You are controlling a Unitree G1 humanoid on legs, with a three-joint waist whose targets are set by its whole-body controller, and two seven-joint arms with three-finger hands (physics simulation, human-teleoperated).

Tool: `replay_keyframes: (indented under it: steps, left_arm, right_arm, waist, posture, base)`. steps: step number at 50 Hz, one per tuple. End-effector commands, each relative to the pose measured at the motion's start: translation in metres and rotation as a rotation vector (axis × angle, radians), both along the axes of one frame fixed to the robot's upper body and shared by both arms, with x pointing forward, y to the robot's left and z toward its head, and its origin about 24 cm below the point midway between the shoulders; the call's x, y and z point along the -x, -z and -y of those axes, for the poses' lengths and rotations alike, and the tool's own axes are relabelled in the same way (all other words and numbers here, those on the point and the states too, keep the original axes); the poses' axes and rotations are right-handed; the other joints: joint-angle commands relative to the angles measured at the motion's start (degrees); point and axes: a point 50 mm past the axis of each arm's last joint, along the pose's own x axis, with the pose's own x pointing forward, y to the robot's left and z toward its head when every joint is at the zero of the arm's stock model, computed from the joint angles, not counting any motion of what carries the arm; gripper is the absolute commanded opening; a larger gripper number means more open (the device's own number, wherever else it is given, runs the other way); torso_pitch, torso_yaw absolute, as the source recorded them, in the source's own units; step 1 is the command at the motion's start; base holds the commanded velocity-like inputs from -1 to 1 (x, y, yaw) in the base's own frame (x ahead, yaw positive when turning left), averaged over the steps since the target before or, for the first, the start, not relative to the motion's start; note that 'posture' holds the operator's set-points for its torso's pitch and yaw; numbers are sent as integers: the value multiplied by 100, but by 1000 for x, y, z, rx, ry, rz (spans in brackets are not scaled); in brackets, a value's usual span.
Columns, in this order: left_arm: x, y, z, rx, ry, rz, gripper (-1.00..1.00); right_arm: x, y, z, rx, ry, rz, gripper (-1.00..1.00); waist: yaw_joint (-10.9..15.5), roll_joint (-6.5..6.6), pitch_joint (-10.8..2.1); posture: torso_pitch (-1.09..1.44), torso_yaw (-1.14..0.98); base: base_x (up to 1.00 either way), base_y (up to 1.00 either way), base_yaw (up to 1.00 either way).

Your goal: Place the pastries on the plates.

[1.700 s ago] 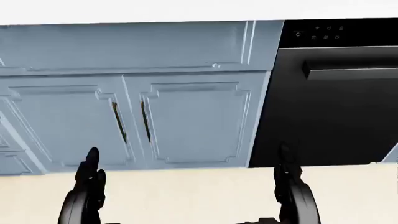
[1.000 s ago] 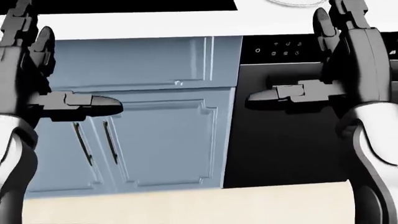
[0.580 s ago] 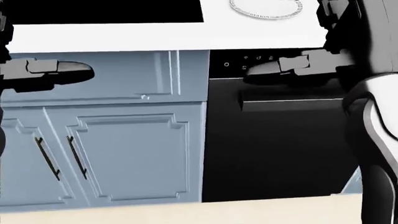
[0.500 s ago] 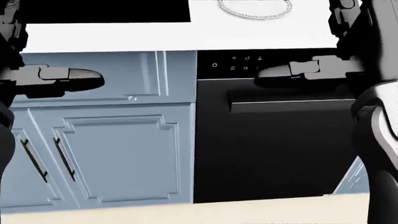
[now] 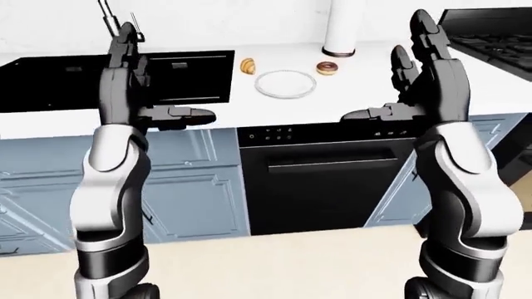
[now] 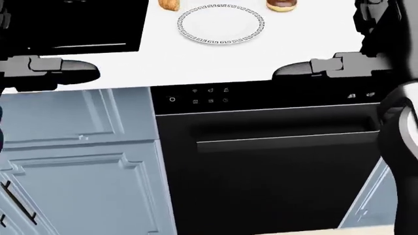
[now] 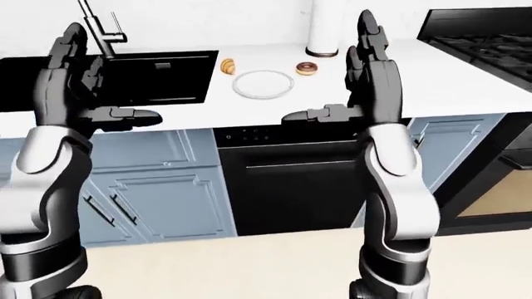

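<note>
A white plate with a patterned rim (image 6: 222, 23) lies on the white counter (image 6: 196, 63). A croissant (image 5: 247, 65) sits just left of it and a chocolate-glazed donut (image 5: 328, 68) just right of it, both on the counter and off the plate. My left hand (image 5: 162, 80) and right hand (image 5: 385, 70) are raised at chest height short of the counter, fingers pointing up and thumbs pointing inward. Both are open and hold nothing. Only one plate shows.
A black sink (image 5: 116, 78) with a tap (image 7: 100, 25) fills the counter's left part. A white cylinder (image 5: 342, 28) stands behind the donut. A stove (image 5: 491, 37) is at the right. Below the counter are a black dishwasher (image 6: 268, 156) and blue cabinets (image 6: 78, 161).
The whole picture has shifted: the camera rose and swung, bringing the counter, plate and pastries into view. Both hands came up from near the floor line to chest height.
</note>
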Motion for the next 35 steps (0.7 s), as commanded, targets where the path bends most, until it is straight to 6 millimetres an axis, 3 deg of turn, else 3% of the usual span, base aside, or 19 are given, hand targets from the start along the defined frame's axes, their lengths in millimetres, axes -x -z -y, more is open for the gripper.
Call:
replay_keyframes:
  steps: [1,7,9,10,11,13,17,19,21,22,24,27,29,30,31,32,33,34,35]
  left_arm:
    - [10,-27,-5,-13,-29,141,100]
    - [8,-26,-5,-14,-35,141,100]
    - [8,-27,-6,-13,-39,143,100]
    - [8,-27,-6,-14,-37,143,100]
    - [8,-27,-6,-14,-37,142,100]
    - [8,-27,-6,-14,-37,142,100]
    - [8,-27,-7,-14,-41,143,100]
    - [8,-27,-7,-16,-41,143,100]
    - [8,-25,-7,-15,-43,142,100]
    - [8,-25,-7,-13,-41,140,100]
    - [8,-25,-7,-12,-38,142,100]
    - [9,-23,-6,-16,-34,138,100]
    - [9,-23,-7,-13,-38,138,100]
    - [10,-23,-8,-16,-39,139,100]
    - [10,-24,-8,-15,-41,139,100]
    - [10,-24,-8,-18,-41,141,100]
    - [10,-24,-8,-17,-40,139,100]
    - [9,-23,-7,-20,-41,137,100]
    - [9,-23,-8,-19,-41,138,100]
  right_arm:
    - [7,-21,-9,19,-39,116,100]
    - [6,-19,-8,22,-44,115,100]
    - [6,-19,-8,24,-44,116,100]
    - [6,-17,-9,23,-46,113,100]
    - [6,-17,-8,23,-40,111,100]
    - [6,-17,-7,18,-31,108,100]
    - [6,-19,-8,26,-36,111,100]
    - [6,-19,-8,21,-36,112,100]
    - [7,-20,-8,12,-38,117,100]
    - [7,-19,-8,11,-36,114,100]
    - [7,-19,-8,12,-38,113,100]
    - [7,-20,-9,15,-41,117,100]
    - [7,-21,-9,18,-41,120,100]
    - [6,-21,-9,17,-41,120,100]
    - [6,-20,-9,16,-40,119,100]
    - [6,-20,-9,19,-39,116,100]
    - [6,-20,-9,14,-43,121,100]
    - [6,-20,-8,13,-37,119,100]
    - [6,-20,-8,15,-37,119,100]
  waist:
    - [53,7,-153]
    - [-11,318,-103]
    - [-41,551,-152]
    - [-45,751,-239]
    - [12,610,-221]
    - [24,637,-104]
    - [53,410,-167]
    - [99,234,-120]
    - [142,-68,-246]
    - [104,25,-260]
    - [101,-114,-164]
    - [41,150,-167]
    - [15,344,-67]
    - [10,466,-35]
    - [13,651,-89]
    - [91,655,-193]
    - [60,660,-146]
    - [99,516,-49]
    - [82,449,-161]
  posture:
    - [0,0]
    - [0,0]
    - [0,0]
    - [0,0]
    - [0,0]
    - [0,0]
    - [0,0]
    - [0,0]
    - [0,0]
    - [0,0]
    - [0,0]
    - [0,0]
    - [0,0]
    - [0,0]
    - [0,0]
    - [0,0]
    - [0,0]
    - [0,0]
    - [0,0]
  base:
    - [38,-3,0]
    - [37,-4,0]
    - [37,-4,0]
    - [38,0,0]
    - [38,0,0]
    - [22,0,0]
    - [8,0,0]
    - [17,0,0]
    - [17,0,0]
    - [17,0,0]
    - [17,-17,0]
    - [17,-38,0]
    - [18,-36,0]
    - [20,-37,0]
    - [20,-37,0]
    - [22,-35,0]
    - [16,-2,0]
    - [0,0,0]
    - [0,0,0]
